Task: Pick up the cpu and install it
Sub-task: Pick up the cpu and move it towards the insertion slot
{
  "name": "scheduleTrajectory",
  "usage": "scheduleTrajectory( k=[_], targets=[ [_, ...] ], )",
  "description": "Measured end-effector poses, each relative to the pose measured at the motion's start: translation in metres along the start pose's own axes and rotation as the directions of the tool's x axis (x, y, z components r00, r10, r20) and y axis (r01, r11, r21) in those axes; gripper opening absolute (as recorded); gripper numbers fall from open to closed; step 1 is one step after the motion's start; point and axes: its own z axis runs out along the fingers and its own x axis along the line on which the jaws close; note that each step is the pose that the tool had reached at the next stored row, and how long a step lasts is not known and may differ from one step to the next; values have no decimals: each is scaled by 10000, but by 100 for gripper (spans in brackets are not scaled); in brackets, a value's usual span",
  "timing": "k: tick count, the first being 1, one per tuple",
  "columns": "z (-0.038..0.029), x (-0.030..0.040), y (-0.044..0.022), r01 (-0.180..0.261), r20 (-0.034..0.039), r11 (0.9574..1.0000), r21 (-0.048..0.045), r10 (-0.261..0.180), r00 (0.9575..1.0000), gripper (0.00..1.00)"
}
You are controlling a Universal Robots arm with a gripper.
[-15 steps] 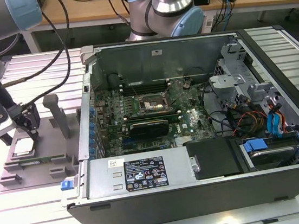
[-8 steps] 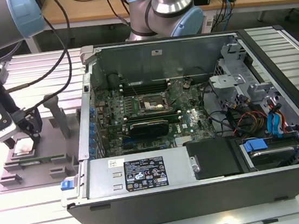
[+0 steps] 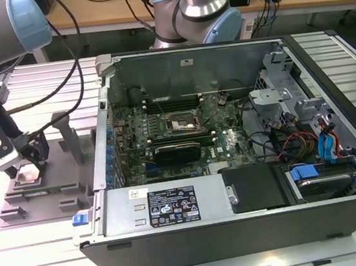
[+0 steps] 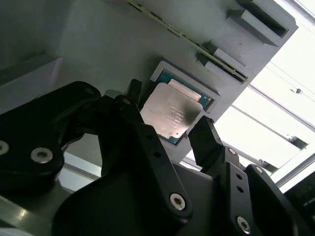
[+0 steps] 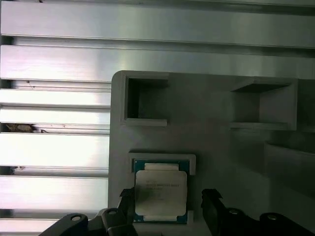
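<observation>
The cpu (image 5: 161,191) is a small silvery square chip lying flat in a shallow recess of the grey tray (image 5: 216,157). In both wrist views my gripper (image 5: 168,196) is low over it, with one black finger (image 4: 203,135) on each side of the chip. The jaws are open, with a small gap showing beside the chip on at least one side. In the exterior view the gripper (image 3: 23,166) hangs over the tray (image 3: 43,195) at the exterior view's left, and the cpu (image 3: 27,175) is a pale patch under it. The black socket (image 3: 183,124) sits on the motherboard inside the case.
An open computer case (image 3: 242,229) takes up the middle of the slotted aluminium table (image 3: 25,262), with cables and a drive cage (image 3: 323,147) inside. The tray carries raised blocks (image 3: 68,137). A second arm's base (image 3: 196,14) stands behind the case.
</observation>
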Motion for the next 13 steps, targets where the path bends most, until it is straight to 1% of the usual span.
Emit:
scheduleTrajectory(
  k=[2,7,13],
  targets=[
    [19,4,6,0,0,10000,-1,0,10000,66],
    [95,22,30,1,-1,10000,-1,-1,10000,66],
    [102,24,32,1,0,10000,-2,-1,10000,66]
  ],
)
